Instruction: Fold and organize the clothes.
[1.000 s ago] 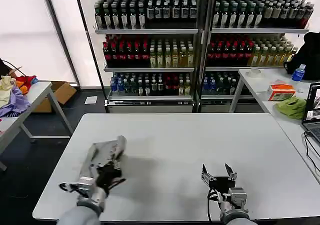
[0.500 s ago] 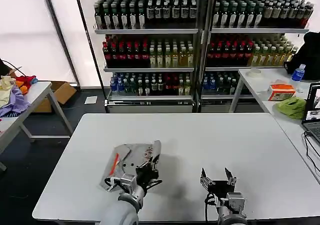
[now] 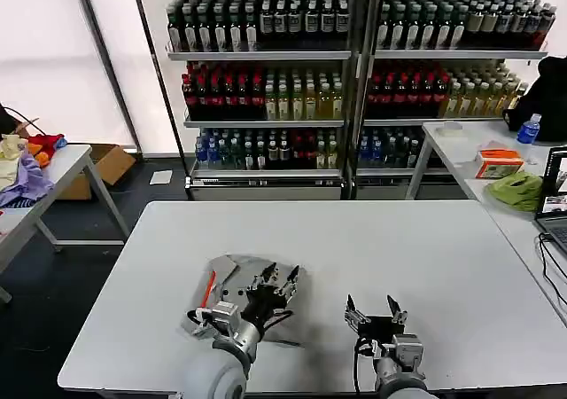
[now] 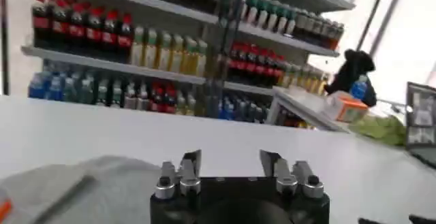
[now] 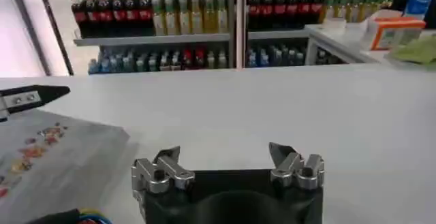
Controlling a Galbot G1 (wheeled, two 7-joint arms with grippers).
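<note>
Your left gripper now spread, off the folded grey shirt, right gripper spread beside it, white table.

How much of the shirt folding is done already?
One grey shirt already lies on the white table as a small folded bundle, its print facing up. Nothing is in hand right now: the left claw is open at the shirt's edge, and the right claw is open over bare table beside it. Any tidying or stacking looks still to come.
</note>
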